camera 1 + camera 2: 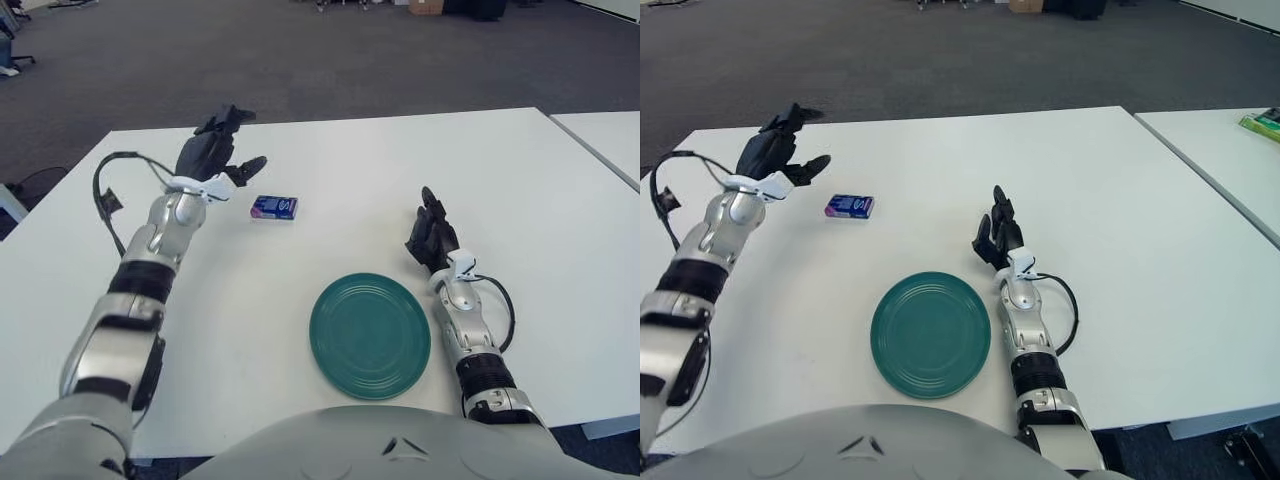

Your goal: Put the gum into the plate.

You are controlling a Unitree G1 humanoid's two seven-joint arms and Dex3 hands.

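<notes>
Left hand (215, 150) spread, empty, one small blue gum pack (273, 208) just right; right hand (432, 238) relaxed beside one round green plate (369, 335); right eye alone shows green box (1261, 124).

A big white flat table (340, 170) holds two things. A small blue gum pack (273, 208) lies on it. A round green plate (370, 335) lies nearer.

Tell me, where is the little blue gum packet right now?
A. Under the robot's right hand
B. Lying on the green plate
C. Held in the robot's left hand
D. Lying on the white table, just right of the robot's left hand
D. The gum packet lies flat on the white table, just right of the open left hand, well clear of the green plate; the right hand shows right of the plate.
</notes>
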